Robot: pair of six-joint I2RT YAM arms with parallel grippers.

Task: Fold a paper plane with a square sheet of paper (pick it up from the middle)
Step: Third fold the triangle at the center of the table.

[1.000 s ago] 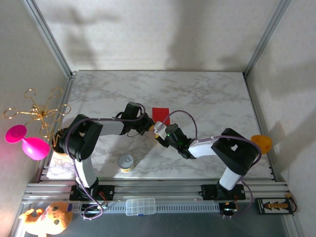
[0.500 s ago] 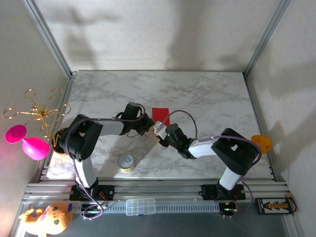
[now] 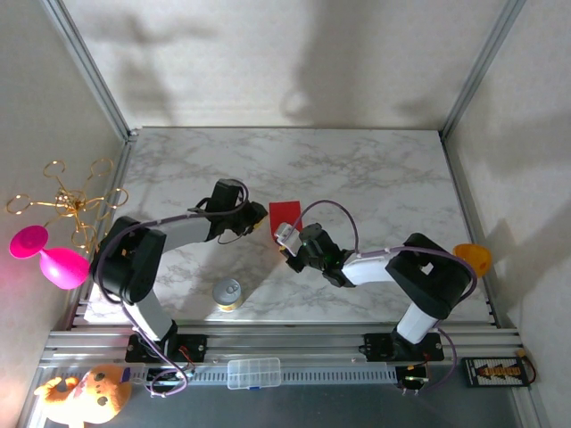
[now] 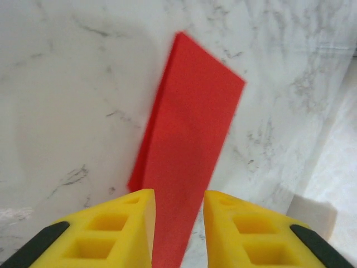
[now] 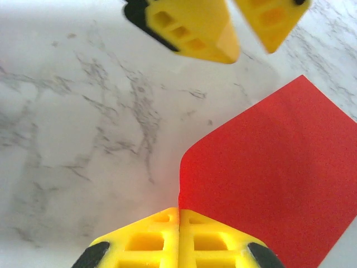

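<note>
At the near edge a clear plastic box (image 3: 254, 373) lies on the metal rail, with a plush toy (image 3: 85, 397) off to its left. A little farther in, a round tin (image 3: 227, 294) stands on the marble table (image 3: 384, 169) in front of the left arm. Beside the table's left side hangs a pink toy (image 3: 49, 254) with a gold wire piece (image 3: 67, 201) just behind it, and an orange object (image 3: 471, 259) sits by the right side. Toward the middle of the table the 2 grippers come tip to tip. The right gripper (image 5: 178, 211) has its 2 yellow fingers (image 5: 145, 240) pressed together with no gap. The near edge of the square sheet of paper (image 5: 268, 167) runs right up to their seam and curls upward there, so it seems to be pinched between them. The left gripper (image 4: 178, 195) reaches in from the left with its fingers (image 4: 128, 223) a narrow way apart, and the red sheet shows through the gap between them. The sheet sits near the table's middle, just beyond the right gripper and just right of the left one. Bare marble stretches behind it to the far wall.
</note>
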